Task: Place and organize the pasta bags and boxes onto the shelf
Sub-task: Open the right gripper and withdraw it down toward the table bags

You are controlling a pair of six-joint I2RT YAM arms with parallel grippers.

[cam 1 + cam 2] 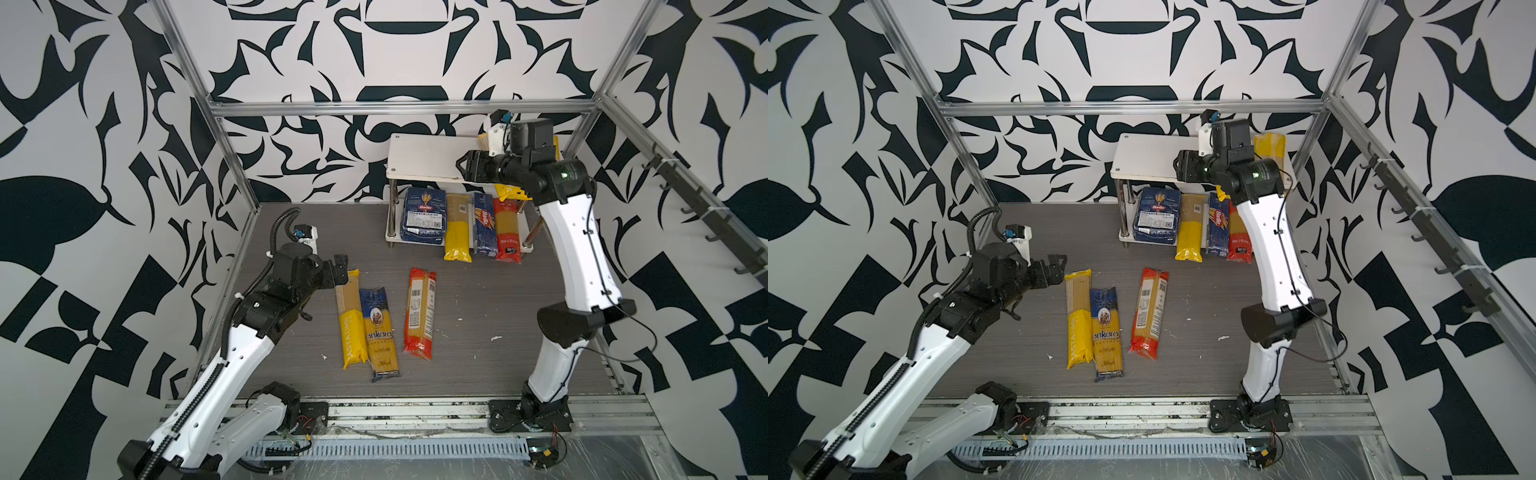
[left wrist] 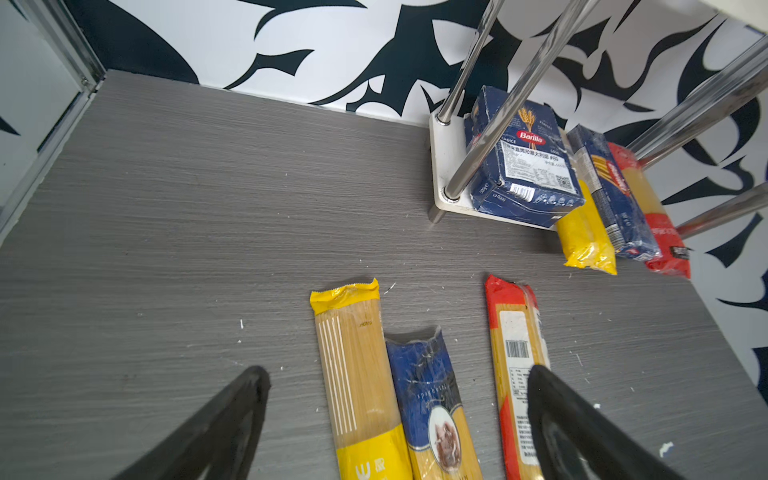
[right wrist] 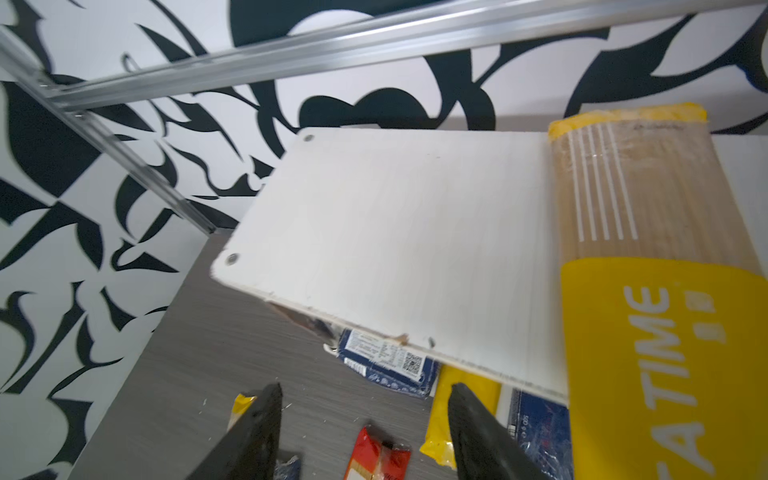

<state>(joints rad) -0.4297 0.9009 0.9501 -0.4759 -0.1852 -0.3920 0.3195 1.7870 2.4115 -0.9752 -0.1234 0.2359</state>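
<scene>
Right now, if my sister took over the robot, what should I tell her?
Left gripper: open and empty, near the far end of the PASTATIME bag on the table.
Right gripper: open and empty, over the front of the top board.
Done: yellow bag is on the top board. The wide Barilla box, yellow-ended bag, narrow Barilla box and red-ended bag are on the lower board.
Left: PASTATIME bag, ankara bag and red bag, all lying on the table.

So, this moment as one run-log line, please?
left gripper open, empty | right gripper open, empty, near shelf | three bags on table
</scene>
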